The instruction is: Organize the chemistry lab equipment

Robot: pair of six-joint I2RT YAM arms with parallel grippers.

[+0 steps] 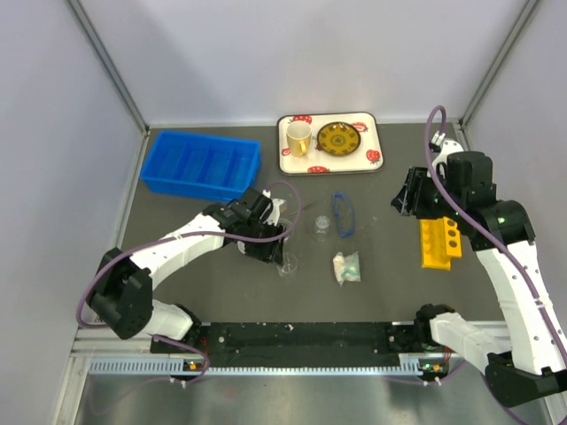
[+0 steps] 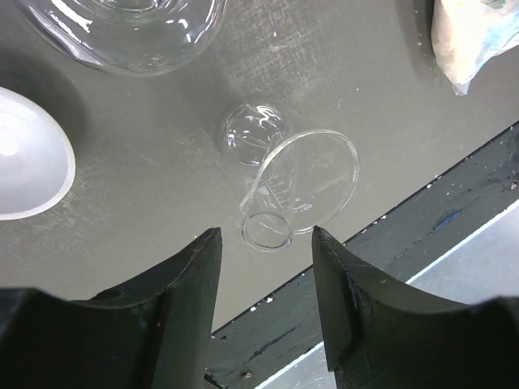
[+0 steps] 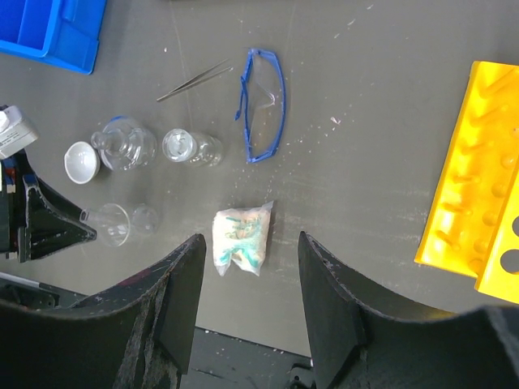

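A small clear glass flask [image 2: 300,190] with a narrow neck lies on its side on the dark table, its mouth just beyond my left gripper [image 2: 266,243], which is open and empty above it. In the top view, the left gripper [image 1: 268,241] hovers beside that flask [image 1: 288,264]. My right gripper [image 3: 250,251] is open and empty, held high over bare table, well away from a plastic bag of green-white items [image 3: 241,237]. Blue safety goggles [image 3: 261,104], tweezers [image 3: 195,79], a round flask [image 3: 123,146], a small beaker [image 3: 188,147] and a white dish [image 3: 81,160] lie nearby. A yellow test tube rack [image 1: 440,243] lies under the right arm.
A blue divided bin [image 1: 202,164] stands at the back left. A white tray [image 1: 288,161] with a yellow cup [image 1: 299,138] and a patterned plate [image 1: 339,140] is at the back centre. A black rail [image 1: 301,336] runs along the near table edge.
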